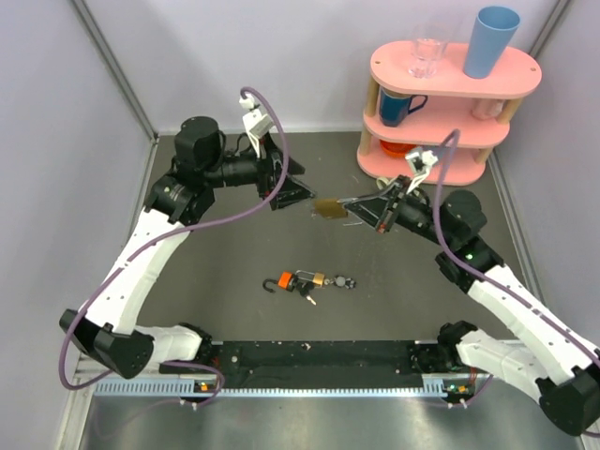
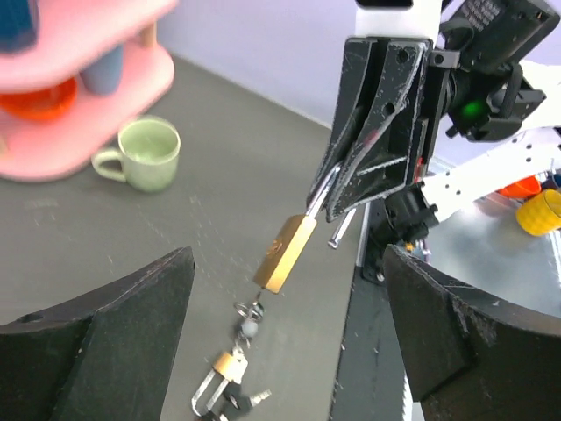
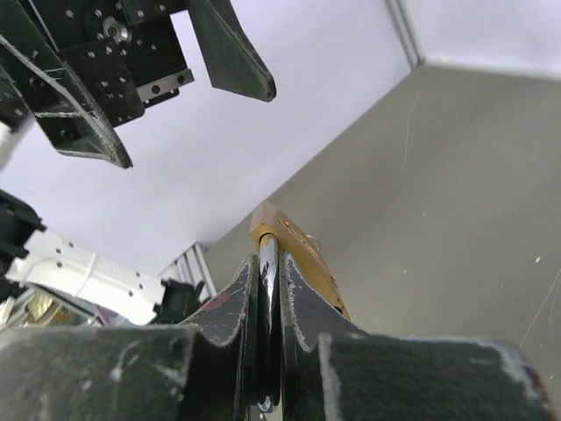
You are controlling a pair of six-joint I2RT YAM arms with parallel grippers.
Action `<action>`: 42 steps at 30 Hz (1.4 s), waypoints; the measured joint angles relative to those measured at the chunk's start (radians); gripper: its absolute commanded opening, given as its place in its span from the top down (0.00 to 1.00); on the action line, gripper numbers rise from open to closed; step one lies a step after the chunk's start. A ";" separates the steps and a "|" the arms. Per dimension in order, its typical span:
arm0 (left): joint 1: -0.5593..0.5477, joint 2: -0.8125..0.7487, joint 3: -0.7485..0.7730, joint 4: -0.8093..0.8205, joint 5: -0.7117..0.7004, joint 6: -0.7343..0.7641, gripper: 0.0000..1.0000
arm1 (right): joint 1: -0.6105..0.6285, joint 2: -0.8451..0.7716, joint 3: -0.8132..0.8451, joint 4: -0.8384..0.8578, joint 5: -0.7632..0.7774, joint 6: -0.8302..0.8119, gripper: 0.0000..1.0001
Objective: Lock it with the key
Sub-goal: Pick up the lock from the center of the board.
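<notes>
Pinching the large brass padlock [image 2: 285, 253] by its silver shackle [image 2: 317, 196], the right tool [image 1: 349, 202] faces the gaping, empty left tool [image 1: 302, 187], likely next to take the padlock by its body.

tiny silver key [image 1: 307, 296], flat on table [image 1: 234, 309], beside orange-black padlock [image 1: 286, 279]

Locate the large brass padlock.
Top view, centre: the large brass padlock hangs above the table, clamped in the right hand, facing the open left hand.

A pink tiered shelf [image 1: 459, 86] at the upper right carries a blue cup [image 1: 491, 39], a clear glass [image 1: 427, 56] and a blue mug [image 1: 398, 106].
</notes>
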 measured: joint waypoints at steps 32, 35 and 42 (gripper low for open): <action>-0.110 0.129 -0.224 0.919 0.170 -0.475 0.38 | 0.000 -0.168 0.000 0.059 0.173 0.233 1.00; -0.123 0.142 -0.224 0.919 0.171 -0.476 0.39 | 0.000 -0.167 0.000 0.076 0.173 0.240 1.00; -0.140 0.167 -0.224 0.930 0.178 -0.480 0.51 | 0.000 -0.167 0.000 0.089 0.174 0.248 1.00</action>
